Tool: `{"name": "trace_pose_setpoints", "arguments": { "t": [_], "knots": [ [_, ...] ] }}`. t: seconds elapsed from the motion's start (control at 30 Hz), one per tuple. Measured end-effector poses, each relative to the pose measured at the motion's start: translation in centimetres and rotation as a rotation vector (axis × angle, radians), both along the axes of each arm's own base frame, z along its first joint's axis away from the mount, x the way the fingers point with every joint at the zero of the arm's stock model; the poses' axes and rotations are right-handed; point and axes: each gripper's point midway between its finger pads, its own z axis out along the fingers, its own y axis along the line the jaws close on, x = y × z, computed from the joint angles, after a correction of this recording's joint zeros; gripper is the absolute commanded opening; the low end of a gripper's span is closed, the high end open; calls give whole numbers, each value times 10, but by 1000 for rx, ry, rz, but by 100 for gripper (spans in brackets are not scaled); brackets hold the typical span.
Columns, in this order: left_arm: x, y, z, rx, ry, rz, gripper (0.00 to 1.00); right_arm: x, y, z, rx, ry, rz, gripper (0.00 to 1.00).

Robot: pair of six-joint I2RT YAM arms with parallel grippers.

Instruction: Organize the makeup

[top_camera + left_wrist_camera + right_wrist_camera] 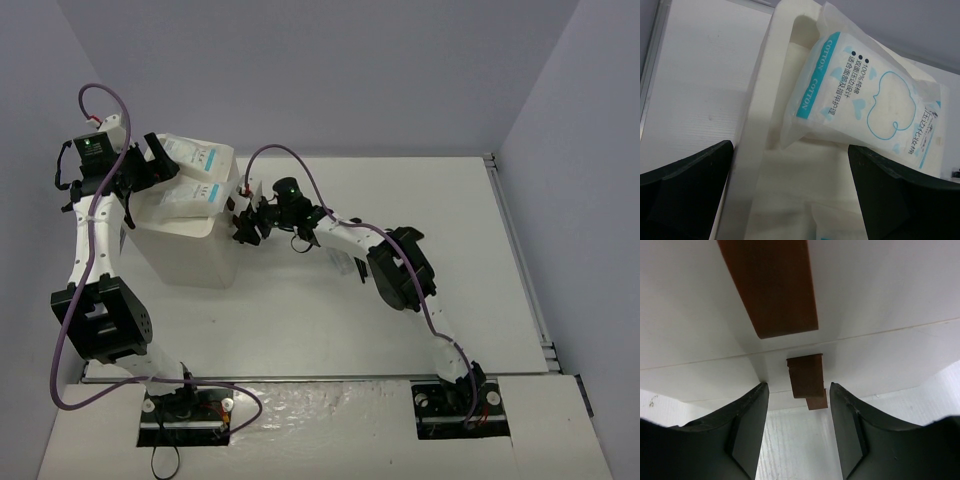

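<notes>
Two flat white packets with teal labels lie on top of the white box (pixel 185 250), one at the back (pixel 196 155) and one nearer (pixel 206 192). My left gripper (pixel 152 165) hovers over the box top, open and empty. In the left wrist view its gripper (pixel 795 200) frames the tray, and a cotton packet (pixel 865 95) leans against the tray's far wall. My right gripper (pixel 243 216) faces the box's right side, open. In the right wrist view its gripper (pixel 797 440) is just short of a dark red drawer knob (pixel 806 377). A thin black item and a clear one are partly in view under my right arm.
A second, longer dark red knob (pixel 772 285) sits above the small one on the box's drawer front. The box's raised rim (pixel 757 120) runs along the tray's left side. The white table (pixel 400 200) is bounded by walls at the back and both sides.
</notes>
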Motion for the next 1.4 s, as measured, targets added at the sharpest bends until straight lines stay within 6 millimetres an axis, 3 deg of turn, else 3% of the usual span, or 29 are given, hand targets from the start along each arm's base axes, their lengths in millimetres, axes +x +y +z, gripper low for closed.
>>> {"name": "trace_pose_setpoints", "arguments": {
  "t": [0.2,0.37,0.47,0.83,1.27,1.33,1.4],
  "knots": [
    [0,0,0,0,0,0,97,4,0,1,-5,-19,-16,27],
    [0,0,0,1,0,2,97,6,-4,12,-8,-56,-28,7],
    [0,1,0,1,1,3,97,5,-7,17,-14,-72,-31,0],
    [0,1,-1,3,3,11,97,0,-40,24,-59,-107,-70,0],
    [0,2,-1,5,4,14,97,-6,-128,20,-131,-55,-184,0],
    [0,2,-1,5,3,14,97,-7,-134,19,-138,-53,-193,6],
    [0,2,-1,5,3,13,97,-8,-137,17,-145,-48,-199,23]
  ]
}}
